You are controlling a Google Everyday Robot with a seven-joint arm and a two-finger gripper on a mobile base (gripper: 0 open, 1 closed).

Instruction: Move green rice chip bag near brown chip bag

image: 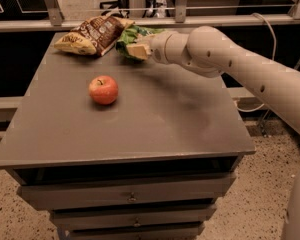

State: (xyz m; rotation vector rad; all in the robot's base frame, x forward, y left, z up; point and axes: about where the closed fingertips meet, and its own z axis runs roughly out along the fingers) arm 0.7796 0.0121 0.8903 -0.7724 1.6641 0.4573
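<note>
The green rice chip bag (131, 38) lies at the far edge of the grey table, its left side touching the brown chip bag (92, 34), which lies at the far left with pale tan ends. My gripper (140, 49) is at the green bag's right end, reaching in from the right on the white arm. The arm hides part of the green bag.
A red apple (103, 89) sits on the left middle of the table (155, 119). A metal railing (180, 4) runs behind the far edge. Drawers are below the front edge. A cable hangs at the right.
</note>
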